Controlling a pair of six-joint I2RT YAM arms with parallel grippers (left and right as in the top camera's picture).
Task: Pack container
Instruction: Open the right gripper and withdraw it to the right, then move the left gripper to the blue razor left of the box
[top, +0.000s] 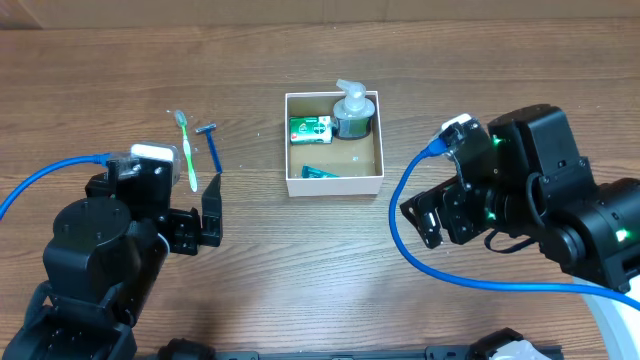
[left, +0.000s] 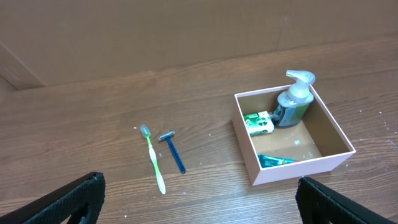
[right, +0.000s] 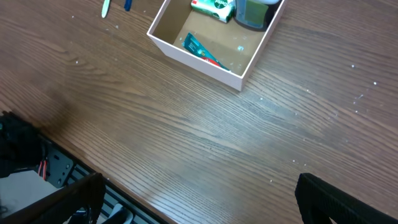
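Note:
The container (top: 334, 184), a square shallow box with white walls and a tan floor, sits at the table's middle back. It holds a green pump bottle (top: 353, 112), a green-and-white packet (top: 310, 129) and a teal sachet (top: 316, 172). It also shows in the left wrist view (left: 292, 171) and the right wrist view (right: 199, 62). A green toothbrush (top: 187, 150) and a blue razor (top: 213, 146) lie on the table left of the container. My left gripper (top: 205, 215) is open and empty, below the razor. My right gripper (top: 432, 215) is open and empty, right of the container.
Blue cables run from both arms (top: 40, 185) (top: 410, 250). A white curved object (top: 615, 325) shows at the bottom right corner. The table's near edge and black frame show in the right wrist view (right: 56, 168).

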